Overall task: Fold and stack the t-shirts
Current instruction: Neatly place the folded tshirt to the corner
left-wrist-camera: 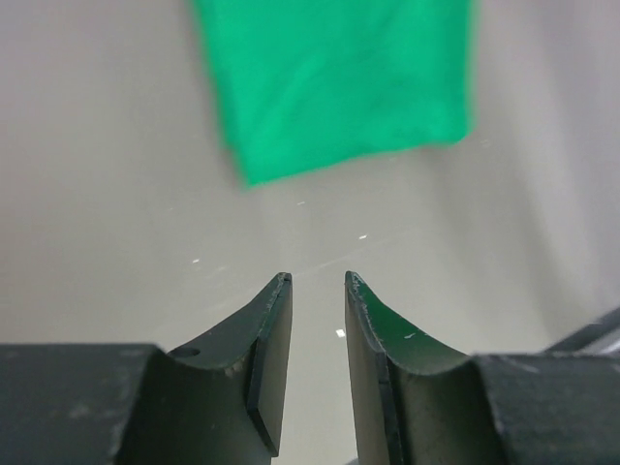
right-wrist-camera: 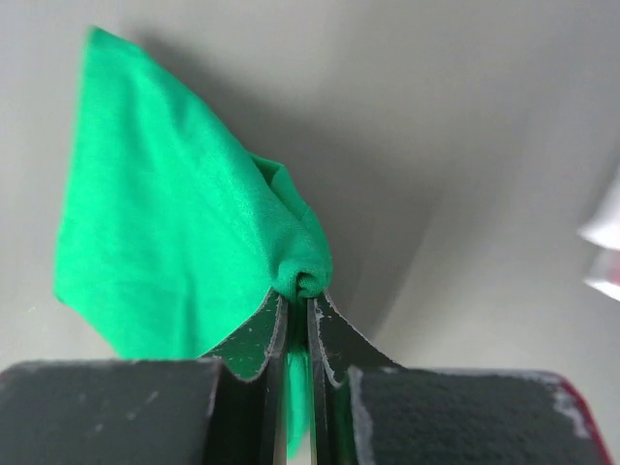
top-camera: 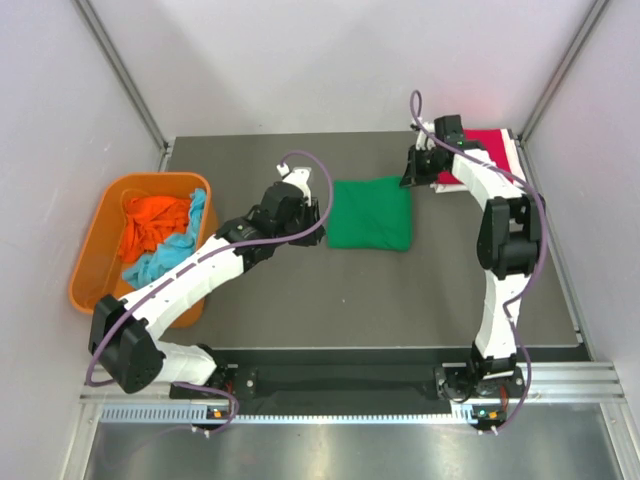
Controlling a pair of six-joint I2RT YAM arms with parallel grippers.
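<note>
The green t-shirt [top-camera: 370, 213] lies folded into a neat rectangle on the table [top-camera: 400, 300], around the middle and a little toward the far edge. Its right-hand far corner is lifted off the surface, bunched into a small roll and pinched tight between the fingers of the right gripper [right-wrist-camera: 298, 298], which are pressed together on the cloth. The rest of the shirt hangs and spreads away from that pinch. The left gripper [left-wrist-camera: 317, 279] sits just off the shirt's left edge, high over the bare table, its fingers parted by a narrow gap with nothing between them and not touching the cloth. At the far right corner of the table lies the red t-shirt [top-camera: 490, 140]. It looks folded flat, though the right arm covers part of it, so I can't be sure. Off the table's left edge stands an orange tub [top-camera: 95, 240], and in it the orange t-shirt [top-camera: 150, 225] and the light blue t-shirt [top-camera: 165, 255] are heaped together, crumpled and unfolded.
</note>
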